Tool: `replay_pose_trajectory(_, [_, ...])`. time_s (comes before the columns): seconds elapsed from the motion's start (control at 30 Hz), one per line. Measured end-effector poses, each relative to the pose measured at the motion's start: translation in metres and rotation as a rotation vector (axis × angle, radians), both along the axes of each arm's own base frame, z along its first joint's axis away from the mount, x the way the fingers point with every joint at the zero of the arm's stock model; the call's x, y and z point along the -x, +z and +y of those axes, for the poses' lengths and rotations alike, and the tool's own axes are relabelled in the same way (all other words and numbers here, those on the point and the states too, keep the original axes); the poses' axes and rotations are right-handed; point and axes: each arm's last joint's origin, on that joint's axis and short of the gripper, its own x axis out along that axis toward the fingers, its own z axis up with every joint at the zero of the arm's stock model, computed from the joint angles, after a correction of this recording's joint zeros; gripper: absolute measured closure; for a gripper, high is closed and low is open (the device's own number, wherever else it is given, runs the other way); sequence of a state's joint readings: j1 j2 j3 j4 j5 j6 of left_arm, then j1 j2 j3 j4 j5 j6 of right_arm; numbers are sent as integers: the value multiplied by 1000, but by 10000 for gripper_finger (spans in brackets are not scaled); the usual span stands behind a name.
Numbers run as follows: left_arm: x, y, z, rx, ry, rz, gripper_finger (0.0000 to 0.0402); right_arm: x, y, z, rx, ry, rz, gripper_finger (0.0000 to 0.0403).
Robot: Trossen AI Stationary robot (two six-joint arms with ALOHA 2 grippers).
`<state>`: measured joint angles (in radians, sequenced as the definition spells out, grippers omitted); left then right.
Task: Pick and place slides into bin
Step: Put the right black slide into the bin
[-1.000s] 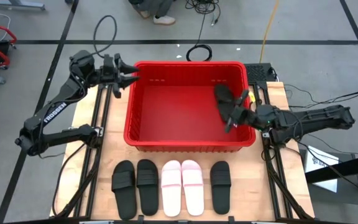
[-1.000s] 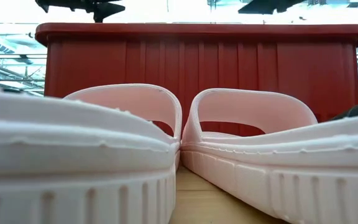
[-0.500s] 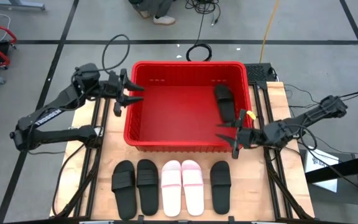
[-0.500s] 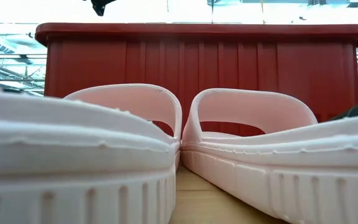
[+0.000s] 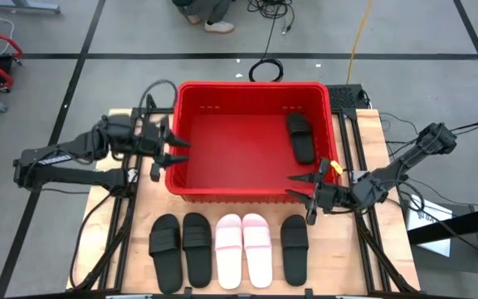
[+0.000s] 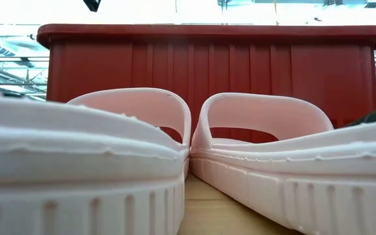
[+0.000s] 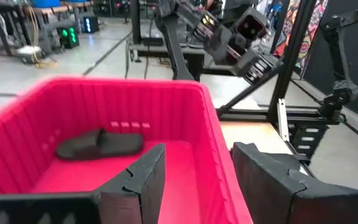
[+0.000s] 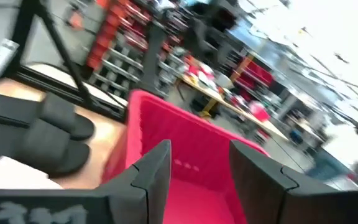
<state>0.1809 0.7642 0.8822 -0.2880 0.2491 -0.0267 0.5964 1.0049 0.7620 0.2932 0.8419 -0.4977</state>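
Note:
The red bin stands mid-table with one black slide lying flat on its floor at the right. A row of slides rests sole-down along the near edge: two black ones, two pale pink ones and another black one. My left gripper hangs open over the bin's left rim. My right gripper hangs open over the bin's near right corner. Nothing is between either pair of fingers.
Black frame rails run along both table sides. Bare wood shows between the bin and the slide row. Cables lie on the floor beyond the table, and a person's feet show at the far side.
My left gripper has swung from the bin's far left corner toward the near edge, along the left rim. My right gripper has drawn back from over the bin's right part, beside the black slide, toward the near right corner. Both have stayed open.

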Motion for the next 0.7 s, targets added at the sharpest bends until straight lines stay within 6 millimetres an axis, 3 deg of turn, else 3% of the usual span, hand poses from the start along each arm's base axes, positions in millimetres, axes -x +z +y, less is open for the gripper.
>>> replay_pose_trajectory(0.13, [-5, -23, -16, 33, -23, -17, 215, 1, -6, 13, 13, 1, 17, 252])
replay_pose_trajectory(0.37, [0, -12, -38, 57, -94, -134, 215, 12, -4, 41, 48, -101, -12, 252])
replay_pose_trajectory(0.53, [-4, -28, -56, 40, -72, -128, 215, 16, -1, 67, 55, -178, -1, 252])
replay_pose_trajectory(0.7, [-3, -24, -62, 51, -45, -219, 215, 13, 1, 95, 75, -224, 11, 252])
